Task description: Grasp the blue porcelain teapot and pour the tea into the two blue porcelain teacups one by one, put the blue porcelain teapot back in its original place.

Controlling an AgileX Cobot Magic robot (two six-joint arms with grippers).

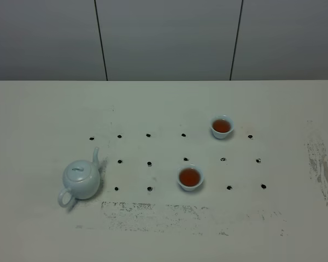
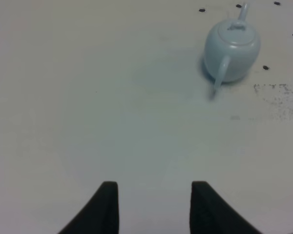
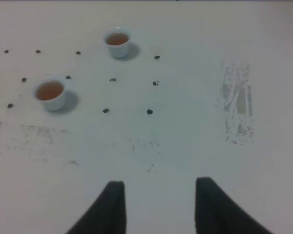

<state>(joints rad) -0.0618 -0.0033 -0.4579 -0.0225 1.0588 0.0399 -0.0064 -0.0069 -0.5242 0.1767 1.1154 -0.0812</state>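
Teapot [image 2: 233, 48] untouched; left hand [image 2: 154, 207] parted, empty.

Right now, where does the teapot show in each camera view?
Exterior high: teapot at lower left, handle toward the camera.
Left wrist: upper right, beyond the pincer tips.
Right wrist: not in it; only two teacups.
Shared landmark: black dots beside the spout.

Even, bright overhead light; soft short shadows by teapot [image 1: 81, 180]; wrist views slightly blurry, w/ cool tint.
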